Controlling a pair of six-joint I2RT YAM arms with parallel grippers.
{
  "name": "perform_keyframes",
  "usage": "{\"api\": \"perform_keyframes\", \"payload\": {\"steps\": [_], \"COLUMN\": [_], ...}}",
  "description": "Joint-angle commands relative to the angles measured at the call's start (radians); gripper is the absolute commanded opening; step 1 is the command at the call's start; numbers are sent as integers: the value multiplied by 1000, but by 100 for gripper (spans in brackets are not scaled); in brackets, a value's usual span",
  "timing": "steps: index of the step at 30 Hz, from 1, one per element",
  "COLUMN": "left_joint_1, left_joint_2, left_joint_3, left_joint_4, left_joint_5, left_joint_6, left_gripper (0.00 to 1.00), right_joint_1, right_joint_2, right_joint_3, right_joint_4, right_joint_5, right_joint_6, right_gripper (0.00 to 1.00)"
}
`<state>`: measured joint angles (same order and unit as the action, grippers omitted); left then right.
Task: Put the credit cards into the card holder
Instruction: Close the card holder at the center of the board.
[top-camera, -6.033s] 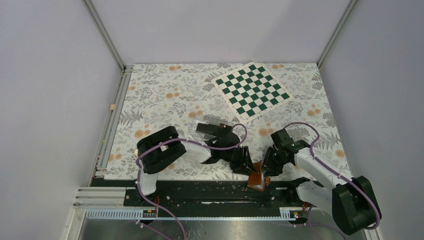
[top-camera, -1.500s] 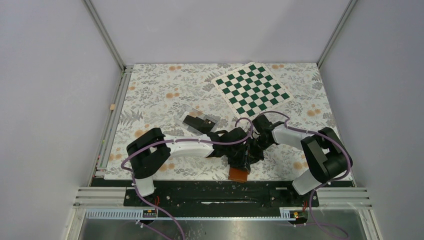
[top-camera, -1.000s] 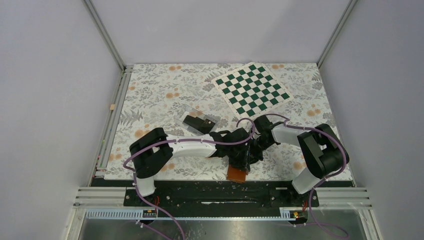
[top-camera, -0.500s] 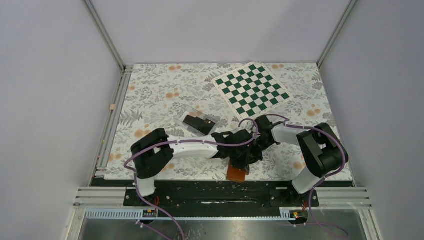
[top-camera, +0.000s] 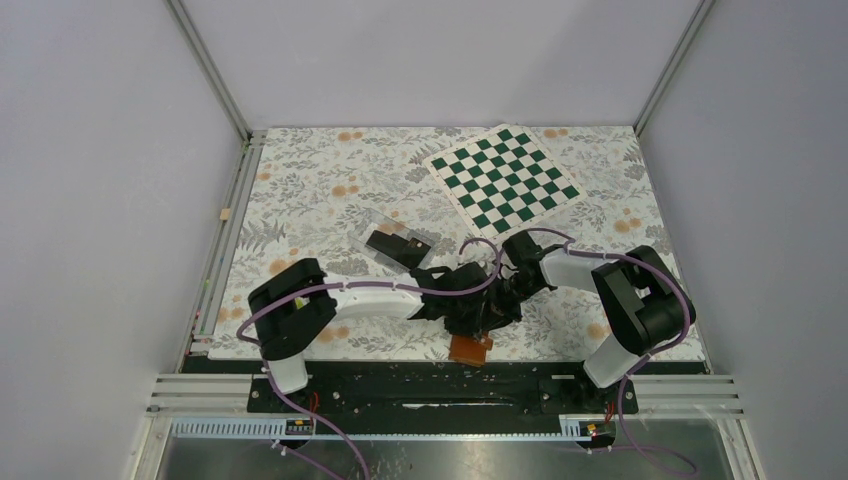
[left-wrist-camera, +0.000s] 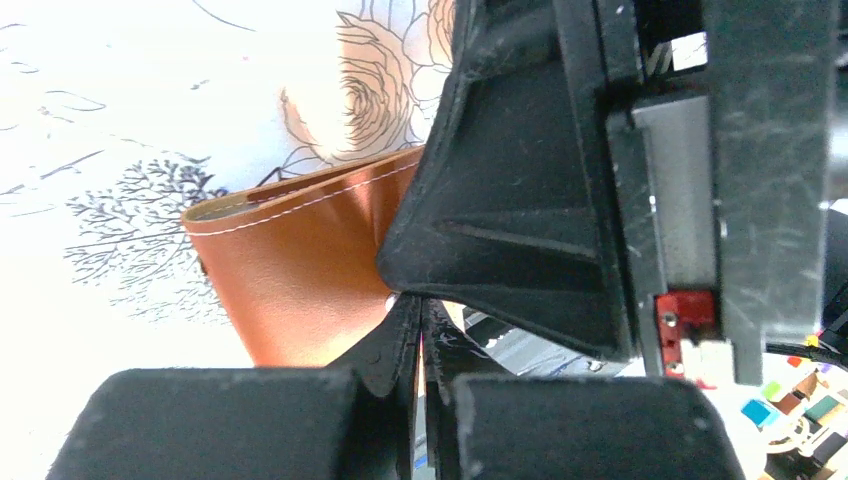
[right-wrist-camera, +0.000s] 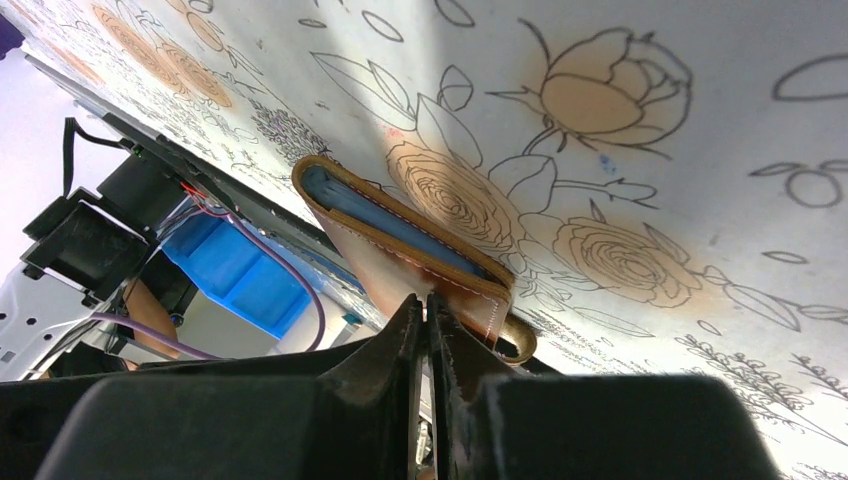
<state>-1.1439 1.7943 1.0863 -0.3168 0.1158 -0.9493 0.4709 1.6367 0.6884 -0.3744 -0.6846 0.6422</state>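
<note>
The tan-brown card holder (top-camera: 470, 348) lies at the near edge of the floral mat, partly under both grippers. My right gripper (top-camera: 497, 306) is shut on its leather cover. In the right wrist view the fingertips (right-wrist-camera: 428, 298) pinch that cover, the card holder (right-wrist-camera: 400, 255) shows pale blue-grey sleeves (right-wrist-camera: 340, 195), and a snap ring (right-wrist-camera: 515, 340) sits beside them. My left gripper (top-camera: 478, 320) is shut, its tips (left-wrist-camera: 420, 300) touching the card holder (left-wrist-camera: 300, 270) at its edge, with the right gripper's body close behind. The black credit cards (top-camera: 397, 246) lie farther left in a clear box (top-camera: 375, 222).
A green-and-white chessboard (top-camera: 503, 180) lies at the back right of the mat. The black base rail (top-camera: 400, 385) runs just beyond the card holder's near side. Grey walls enclose the table on three sides.
My left gripper has shut at the card holder's edge. The card holder has slid slightly left. The right gripper keeps its hold.
</note>
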Motion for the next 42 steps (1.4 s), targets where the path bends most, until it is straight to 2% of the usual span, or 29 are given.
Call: {"api": "perform_keyframes", "payload": {"steps": [1, 7, 17, 21, 24, 27, 28, 33, 39, 41, 42], "left_joint_1": [14, 24, 28, 30, 31, 42, 49, 78, 79, 79, 79], "left_joint_2": [-75, -108, -76, -95, -115, -132, -134, -137, -132, -123, -119], "left_joint_3": [-38, -89, -70, -82, -111, -157, -173, -256, -256, -248, -244], "left_joint_4": [11, 57, 49, 101, 173, 238, 260, 418, 450, 448, 445], "left_joint_5": [-84, -79, -56, -29, 15, 38, 50, 132, 151, 157, 161], "left_joint_6": [13, 12, 21, 23, 7, -26, -35, -92, -92, -89, -87], "left_gripper": [0, 0, 0, 0, 17, 30, 31, 31, 31, 27, 22], "right_joint_1": [23, 24, 23, 23, 23, 23, 22, 23, 23, 24, 23], "right_joint_2": [36, 36, -10, -19, -6, 7, 8, 11, 17, 18, 17], "right_joint_3": [-21, -13, -6, 7, 10, 10, 10, 7, 6, 5, 6], "right_joint_4": [10, -3, -26, -45, -44, -44, -44, -40, -38, -38, -39], "right_joint_5": [136, 149, 170, 186, 184, 181, 181, 181, 178, 178, 178], "right_joint_6": [-29, -32, -46, -53, -56, -61, -61, -61, -63, -62, -63], "right_gripper": [12, 12, 12, 12, 12, 12, 12, 12, 12, 12, 13]}}
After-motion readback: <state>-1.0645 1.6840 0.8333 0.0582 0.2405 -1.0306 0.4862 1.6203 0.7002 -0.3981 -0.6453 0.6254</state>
